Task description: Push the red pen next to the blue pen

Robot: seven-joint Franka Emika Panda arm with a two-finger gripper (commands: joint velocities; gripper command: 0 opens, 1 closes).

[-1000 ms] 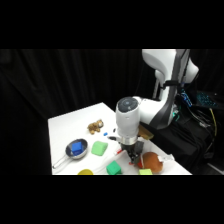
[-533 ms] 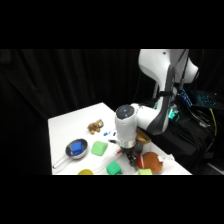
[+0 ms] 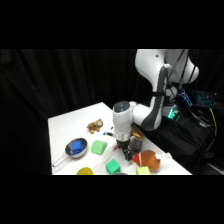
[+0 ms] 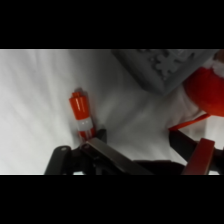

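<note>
Gripper (image 3: 126, 154) lowered to the white table (image 3: 65, 127), between a green block (image 3: 99, 146) on its left and an orange-red plush toy (image 3: 148, 159) on its right; finger state cannot be told. Wrist view: red pen (image 4: 82, 114) lies on the table, its lower end touching the black linkage; a grey block (image 4: 162, 67) lies far right.

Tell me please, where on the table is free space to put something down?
The far-left part of the white table, behind the blue bowl and left of the brown toy, is bare. Around the gripper it is crowded: green blocks, red pen, orange-red plush.
</note>
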